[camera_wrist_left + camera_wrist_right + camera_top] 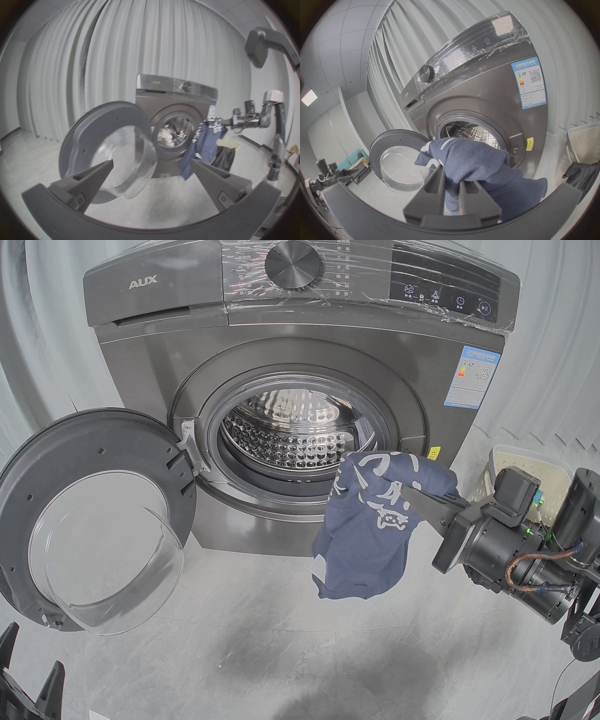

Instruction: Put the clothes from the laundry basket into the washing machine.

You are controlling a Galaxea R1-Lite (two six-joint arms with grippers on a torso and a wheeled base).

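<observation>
Navy garment (369,521): we see a dark blue piece with white print hanging in the air in front of the lower right part of the drum opening. Its upper fold is level with the rim and its lower edge is clear of the floor.
Right gripper (452,184): we find its two fingers pressed close together on the garment's upper fold. The cloth is bunched over the tips and drapes down below them.
Drum (294,427): we note bare perforated metal inside, with the garment outside it, just before the opening.
Washing machine (300,334): grey, front-loading, with film over its control panel.
Door (94,515): swung fully open to the machine's left, its glass bowl facing us.
Laundry basket (537,468): we place this pale basket on the floor to the right of the machine, behind the right arm. A black garment (581,175) lies over its edge.
Left gripper (151,162): we see its fingers spread wide with nothing between them, low on the left and well apart from the garment.
</observation>
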